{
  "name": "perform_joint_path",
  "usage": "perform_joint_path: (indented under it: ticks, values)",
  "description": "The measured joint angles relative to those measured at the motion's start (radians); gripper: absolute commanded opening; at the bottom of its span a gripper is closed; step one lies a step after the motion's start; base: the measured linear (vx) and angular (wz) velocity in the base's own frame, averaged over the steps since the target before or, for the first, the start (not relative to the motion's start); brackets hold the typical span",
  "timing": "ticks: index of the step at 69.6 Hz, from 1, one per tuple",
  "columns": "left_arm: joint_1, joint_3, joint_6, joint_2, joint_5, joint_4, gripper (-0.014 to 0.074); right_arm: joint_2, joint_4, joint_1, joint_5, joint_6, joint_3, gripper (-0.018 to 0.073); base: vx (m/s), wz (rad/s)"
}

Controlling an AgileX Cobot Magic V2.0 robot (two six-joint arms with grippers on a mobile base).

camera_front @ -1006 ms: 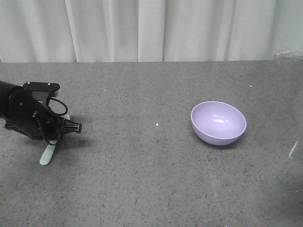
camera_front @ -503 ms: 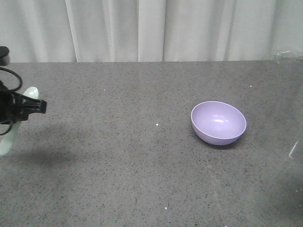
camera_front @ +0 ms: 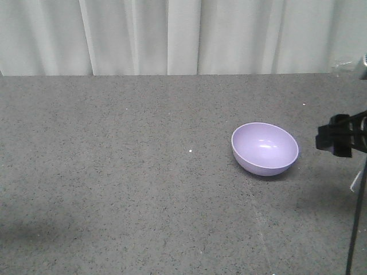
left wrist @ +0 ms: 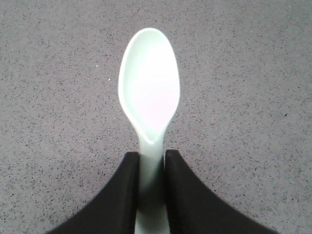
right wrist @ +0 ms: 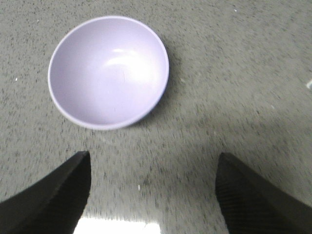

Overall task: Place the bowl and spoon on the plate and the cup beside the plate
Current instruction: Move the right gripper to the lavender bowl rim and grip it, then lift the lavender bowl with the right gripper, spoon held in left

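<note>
Spoon [left wrist: 148, 92]: I hold it by the handle in my left gripper [left wrist: 151, 158], jaws closed tight on either side of the stem, over the grey table [left wrist: 253, 73]. Its long axis runs straight out from my wrist. The oval head points away from me and the hollow side is turned up toward the wrist camera. The handle's end is out of the wrist camera's view.

Bowl [right wrist: 108, 72] stands upright on the table, right of centre in the front view. My right gripper [right wrist: 152, 161] hangs just short of it, jaws spread wide with nothing between them.

A second ago my left gripper was low at the table's left side with the spoon slanting down to the surface. Half a second ago it was at the left edge of the front view with the spoon lifted. Now it is out of that view, and my right gripper has come in at the right edge. The bowl has not moved.
</note>
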Motion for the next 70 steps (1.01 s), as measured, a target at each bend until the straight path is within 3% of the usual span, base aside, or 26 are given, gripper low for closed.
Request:
perform_joint_path:
  ticks: [32, 47, 58, 70]
  values:
    - [0.000, 0.000, 0.000, -0.002, 0.001, 0.000, -0.0008, 0.425, 0.008, 0.000, -0.127, -0.016, -0.137, 0.0526, 0.00, 0.00]
    - [0.000, 0.000, 0.000, -0.002, 0.001, 0.000, -0.0008, 0.532, 0.008, 0.000, -0.160, -0.016, -0.137, 0.0477, 0.00, 0.00]
    - [0.000, 0.000, 0.000, -0.002, 0.001, 0.000, -0.0008, 0.563, 0.008, 0.000, -0.179, -0.016, -0.137, 0.0345, 0.00, 0.00]
    - [0.000, 0.000, 0.000, -0.002, 0.001, 0.000, -0.0008, 0.563, 0.027, 0.000, -0.184, -0.016, -0.140, 0.0063, 0.00, 0.00]
